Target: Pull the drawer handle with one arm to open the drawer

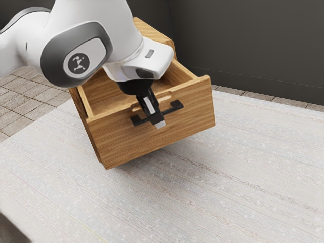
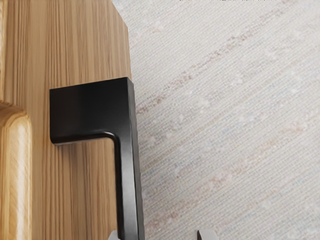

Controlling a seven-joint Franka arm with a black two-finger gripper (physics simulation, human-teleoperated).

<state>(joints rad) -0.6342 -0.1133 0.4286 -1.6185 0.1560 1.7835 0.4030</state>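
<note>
A wooden drawer [image 1: 167, 126] stands pulled out of its wooden cabinet [image 1: 154, 33], and its hollow inside [image 1: 109, 93] shows from above. A black bar handle [image 1: 174, 107] is mounted on the drawer front. My gripper [image 1: 158, 121] hangs at the middle of the handle with its fingers pointing down over the bar. In the wrist view the handle [image 2: 127, 165] runs along the drawer front [image 2: 75, 50] and lies against one fingertip [image 2: 114, 235]. The other fingertip [image 2: 202, 234] stands well apart over the table. My gripper [image 2: 158, 236] is open around the bar.
The pale woven-textured table [image 1: 228, 182] stretches wide in front of the drawer and toward the exterior view's right. A tiled floor [image 1: 20, 101] lies at the left and a dark wall [image 1: 253, 40] stands behind.
</note>
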